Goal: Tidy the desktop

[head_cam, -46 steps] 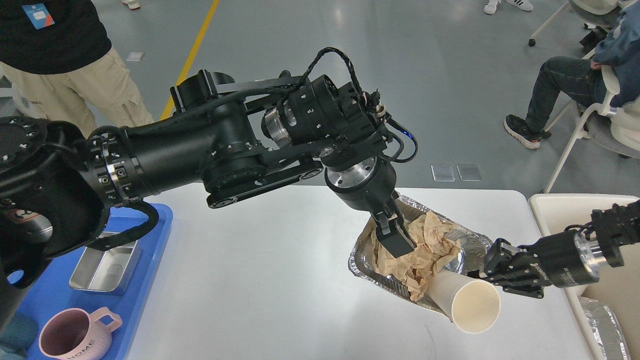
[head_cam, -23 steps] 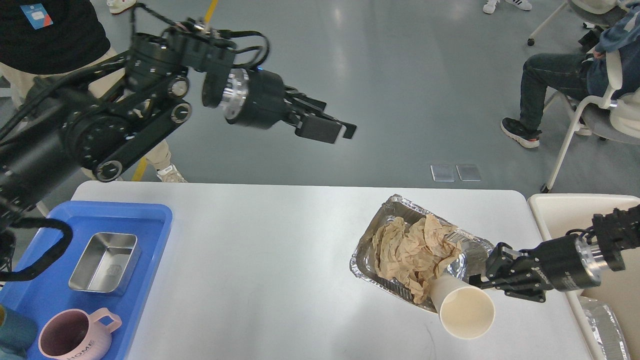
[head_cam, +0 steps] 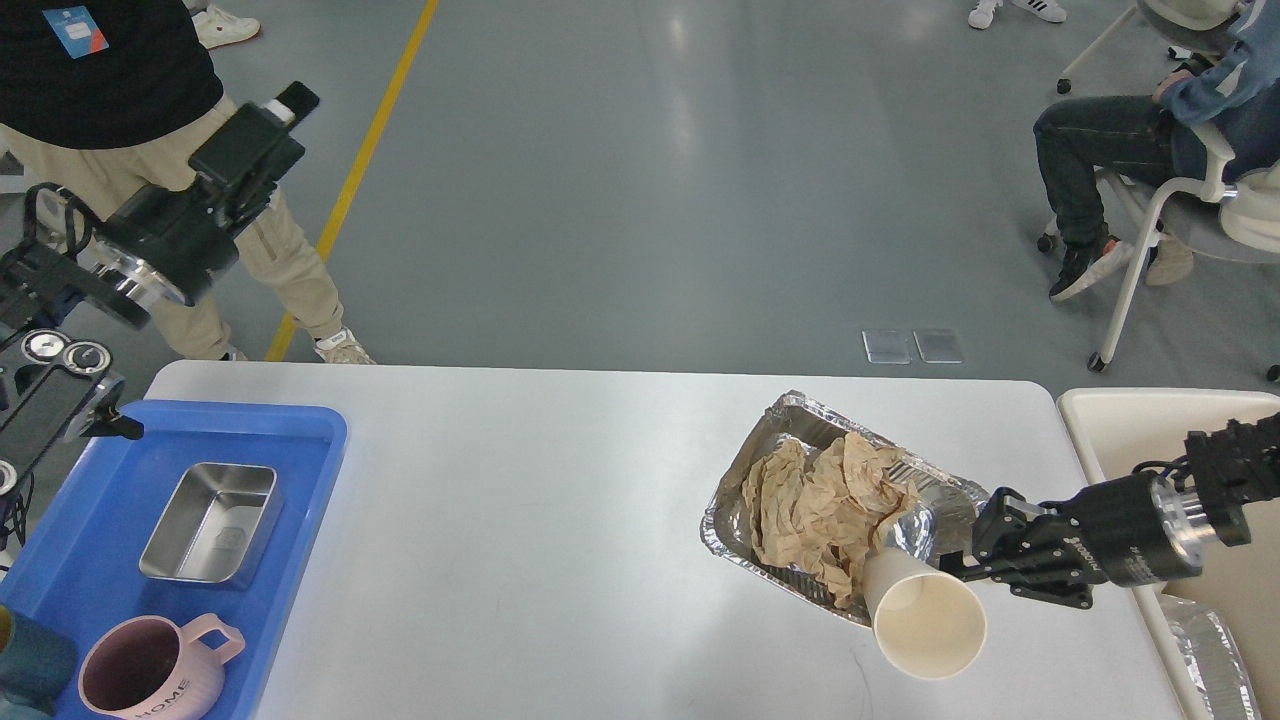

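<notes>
Two black tools in view from above, over a wide white bench (head_cam: pixel 560 540) with rounded corners, filling the near half of the scene. Right tool (head_cam: pixel 962 572) reaching in from the right edge, low over the bench, fingers pinched above the near right rim of a crumpled foil tray (head_cam: pixel 790 420). Inside the tray, a wad of crumpled brown paper (head_cam: pixel 815 510). At the tray's near edge, a white paper cup (head_cam: pixel 925 620), tilted, open mouth facing near; cup right at the right tool's fingertips, contact with them unclear. Left tool (head_cam: pixel 255 135) raised high at far left, well clear of the bench, pointing up and to the right; seen dark and nearly end-on, so how far open cannot be told; nothing visibly held.

On the left end of the bench, a blue plastic tray (head_cam: pixel 300 440) holding a shallow steel box (head_cam: pixel 212 520) and, nearer, a pink mug (head_cam: pixel 150 670) with lettering on its side. At the right edge, beside the bench, the corner of a cream open bin with more foil (head_cam: pixel 1205 655) nearer. Beyond the bench, grey floor with a yellow line (head_cam: pixel 370 150), a standing person (head_cam: pixel 110 90) at far left and a seated person (head_cam: pixel 1150 150) at far right.
</notes>
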